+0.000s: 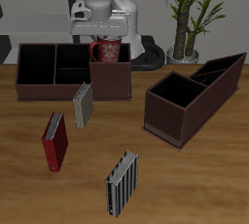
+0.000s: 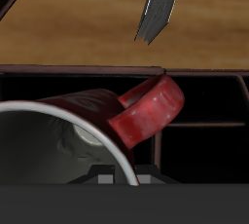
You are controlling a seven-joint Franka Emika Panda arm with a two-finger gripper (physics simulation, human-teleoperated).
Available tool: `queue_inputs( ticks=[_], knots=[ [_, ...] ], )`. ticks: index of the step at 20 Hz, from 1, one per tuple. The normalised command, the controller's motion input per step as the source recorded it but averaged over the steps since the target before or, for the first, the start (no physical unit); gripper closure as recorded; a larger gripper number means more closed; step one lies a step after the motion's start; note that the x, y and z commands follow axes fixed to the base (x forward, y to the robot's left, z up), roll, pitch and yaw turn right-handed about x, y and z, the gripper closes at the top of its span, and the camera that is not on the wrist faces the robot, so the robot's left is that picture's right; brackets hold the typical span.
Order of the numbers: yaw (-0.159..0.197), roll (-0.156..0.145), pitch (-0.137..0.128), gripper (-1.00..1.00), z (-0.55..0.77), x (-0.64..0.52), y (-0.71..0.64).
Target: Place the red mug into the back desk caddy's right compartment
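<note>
The red mug [image 1: 109,50] hangs in my gripper [image 1: 109,37], which is shut on it, directly over the back desk caddy [image 1: 44,90]. It is above the caddy's taller square end section, the right compartment [image 1: 112,82]. The mug's bottom is about level with that section's rim; I cannot tell whether it is inside. In the wrist view the mug's white rim [image 2: 58,121] and red handle [image 2: 151,111] fill the view, tilted, over the caddy's dark walls [image 2: 58,72] and black-lined sections.
A second dark caddy with slanted dividers [image 1: 180,121] lies beside the back caddy. A grey book [image 1: 83,104] stands just in front of the back caddy, also in the wrist view [image 2: 160,4]. A red book [image 1: 55,140] and a striped book [image 1: 122,181] stand nearer the front edge.
</note>
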Motion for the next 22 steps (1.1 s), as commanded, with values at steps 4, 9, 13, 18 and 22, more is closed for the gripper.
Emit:
queue_inputs(
  ticks=[4,9,13,18,22],
  knots=[
    [0.05,0.026,0.052,1.0,-0.23,0.02,0.14],
    [0.014,0.051,0.092,1.0,-0.3,0.1,0.12],
    [-0.009,0.037,0.13,-1.0,-0.23,0.11,0.05],
    [-0.023,-0.025,-0.003,-1.0,0.1,-0.02,-0.09],
    [-0.015,-0.012,-0.035,-1.0,0.2,0.02,-0.07]
  ],
)
